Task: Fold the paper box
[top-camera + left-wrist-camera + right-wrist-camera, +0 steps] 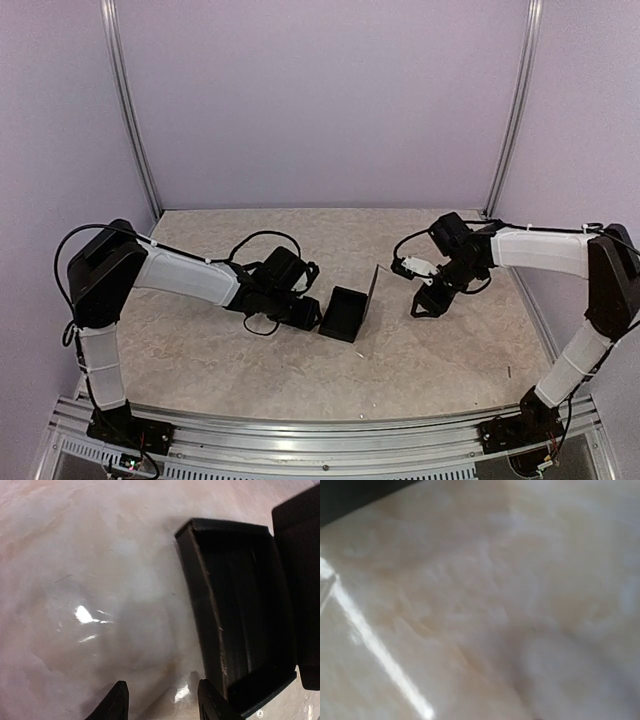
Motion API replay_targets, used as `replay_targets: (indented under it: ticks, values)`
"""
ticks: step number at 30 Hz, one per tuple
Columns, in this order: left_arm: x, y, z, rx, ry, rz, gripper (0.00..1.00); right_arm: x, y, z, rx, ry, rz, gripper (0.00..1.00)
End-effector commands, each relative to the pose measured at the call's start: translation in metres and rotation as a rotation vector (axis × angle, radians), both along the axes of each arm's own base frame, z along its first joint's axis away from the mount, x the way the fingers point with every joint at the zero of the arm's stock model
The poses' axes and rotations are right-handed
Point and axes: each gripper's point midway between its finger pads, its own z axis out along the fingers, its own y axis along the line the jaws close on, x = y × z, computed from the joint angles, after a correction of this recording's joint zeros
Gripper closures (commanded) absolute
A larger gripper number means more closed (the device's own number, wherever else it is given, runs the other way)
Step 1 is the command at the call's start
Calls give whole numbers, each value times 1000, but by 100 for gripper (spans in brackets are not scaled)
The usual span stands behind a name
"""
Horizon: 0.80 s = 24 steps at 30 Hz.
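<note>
**A:** Where's the paper box [343, 315] sitting?

**B:** Mid-surface [200, 350], a little right of centre. Its tray is formed and open on top, and the lid flap [372, 292] stands up along its right side, not folded over.

**A:** And the left claw [162, 684]?

**B:** Just beside the box's left wall, low to the surface. Its fingers [116, 705] are spread with only bare surface between them, so it holds nothing. From its wrist view the box lies off to the right of the gap, not inside it.

**A:** The right claw [422, 303]?

**B:** Right of the box and apart from it, pointing down toward the flap. It stands part open. Its own camera is blurred and shows only the surface and a dark edge at the top left corner.

**A:** What worries you?

**B:** The card looks thin and light. If the right claw pushes the flap over while nothing braces the tray, the whole box could slide left or tip instead of folding. If the left claw closes where it is, it would likely pinch air, or nudge the wall and skew the box. A hard press could also crease the flap off its fold line.
</note>
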Motion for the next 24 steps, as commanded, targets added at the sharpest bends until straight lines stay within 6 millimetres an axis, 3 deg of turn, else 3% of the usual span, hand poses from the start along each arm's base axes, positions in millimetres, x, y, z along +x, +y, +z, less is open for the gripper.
replay_targets:
  ticks: [1,5,8,13,17,19,21,24]
  values:
    - [-40,-50,-4,-2,-15,-184,54,21,41,18,128,1,57,58]
    - [-68,-88,-3,24,-58,-299,54,28,76,10,133,48,120,59]
    - [-84,-94,-4,55,-66,-314,54,41,90,14,141,51,118,60]
    - [-102,-66,-5,98,-43,-283,54,70,64,37,50,-73,36,60]
    - [-119,-40,7,114,-66,-301,54,75,53,76,25,-193,46,58]
    - [-124,-28,16,116,-107,-313,53,68,60,97,76,-216,85,57]
    - [-118,-22,38,93,-184,-302,53,53,73,106,132,-201,149,54]
    - [-93,-11,67,83,-289,-240,47,28,92,95,144,-141,228,48]
